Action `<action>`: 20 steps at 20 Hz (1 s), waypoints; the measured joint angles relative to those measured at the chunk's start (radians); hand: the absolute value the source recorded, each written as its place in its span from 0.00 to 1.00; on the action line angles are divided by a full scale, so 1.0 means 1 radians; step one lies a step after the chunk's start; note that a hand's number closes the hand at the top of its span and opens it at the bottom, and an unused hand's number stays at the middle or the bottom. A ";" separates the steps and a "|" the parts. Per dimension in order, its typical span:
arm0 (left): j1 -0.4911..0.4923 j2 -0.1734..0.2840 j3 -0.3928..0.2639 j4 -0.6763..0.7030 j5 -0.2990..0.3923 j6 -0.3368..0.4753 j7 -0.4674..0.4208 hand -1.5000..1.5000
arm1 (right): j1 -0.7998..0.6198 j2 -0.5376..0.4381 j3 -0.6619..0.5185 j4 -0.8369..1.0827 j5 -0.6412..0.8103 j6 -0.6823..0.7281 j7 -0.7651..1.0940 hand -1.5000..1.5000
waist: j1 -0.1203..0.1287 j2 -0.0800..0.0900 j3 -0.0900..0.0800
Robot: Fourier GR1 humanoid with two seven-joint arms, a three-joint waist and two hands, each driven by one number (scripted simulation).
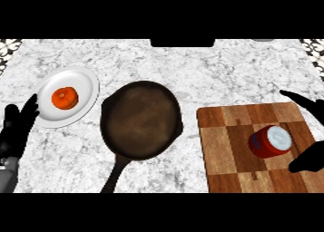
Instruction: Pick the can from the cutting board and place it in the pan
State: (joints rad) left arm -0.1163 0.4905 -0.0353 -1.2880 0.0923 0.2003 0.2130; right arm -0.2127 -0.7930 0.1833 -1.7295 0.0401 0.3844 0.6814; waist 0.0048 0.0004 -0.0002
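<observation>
So basically nothing was done yet: the can (271, 141) still sat on the cutting board (224, 145), right of the pan (141, 119). Right hand (314, 136) was spread open around it, not gripping. Left hand (15, 131) rested open, left of the pan.

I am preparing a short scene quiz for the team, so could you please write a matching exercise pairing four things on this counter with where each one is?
Things:
1. can
2. orange fruit
3. pan
4. left hand

Places:
A. at the counter's left edge, beside the plate
B. on the white plate
C. on the cutting board, between the right hand's thumb and fingers
D. in the middle of the counter, between plate and cutting board

Pairs: 1-C, 2-B, 3-D, 4-A
</observation>
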 measured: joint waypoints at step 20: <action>-0.002 -0.071 0.112 -0.031 -0.108 -0.083 0.038 0.50 | 0.045 0.225 -0.092 0.067 0.284 0.156 -0.085 0.00 | -0.004 -0.001 0.000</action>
State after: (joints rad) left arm -0.1179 0.4195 0.0767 -1.3186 -0.0157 0.1169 0.2513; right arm -0.1677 -0.5676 0.0914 -1.6622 0.3244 0.5407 0.5965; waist 0.0005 -0.0004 0.0000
